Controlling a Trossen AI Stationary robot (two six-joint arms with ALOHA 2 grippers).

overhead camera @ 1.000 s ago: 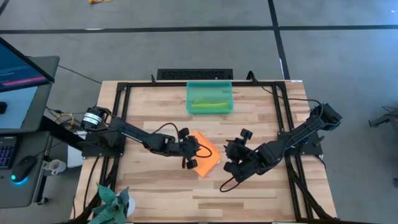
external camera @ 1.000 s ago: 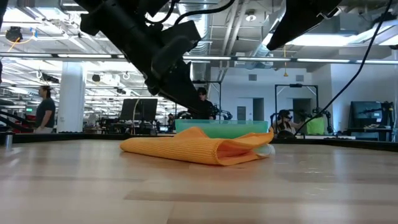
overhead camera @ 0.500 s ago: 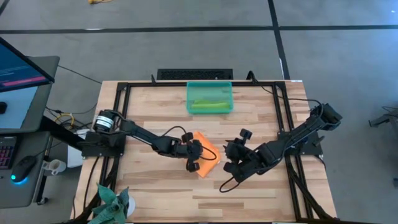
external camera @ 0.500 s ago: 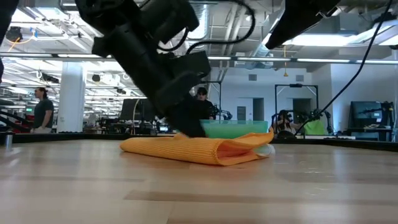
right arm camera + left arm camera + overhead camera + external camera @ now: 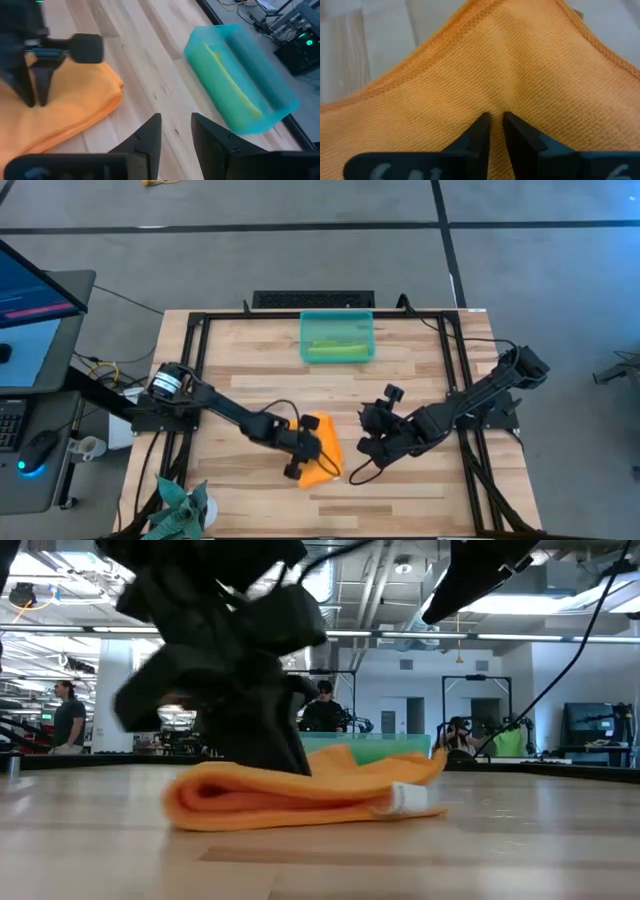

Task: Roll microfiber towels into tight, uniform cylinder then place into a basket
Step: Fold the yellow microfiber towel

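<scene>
While pressed on by the left gripper — orange towel lies folded.

Orange towel folded, mid-table, green towel rolled inside teal basket

The wooden worktop fills the centre of the high view, edged by a black metal frame. At the lower left corner of that view sits a dark green spiky plant. Along the left edge stand a monitor showing a blue screen, a keyboard and a mouse with a blue glow. The grey floor runs across the top, crossed by dark lines. In the low view a person stands at the far left.
</scene>
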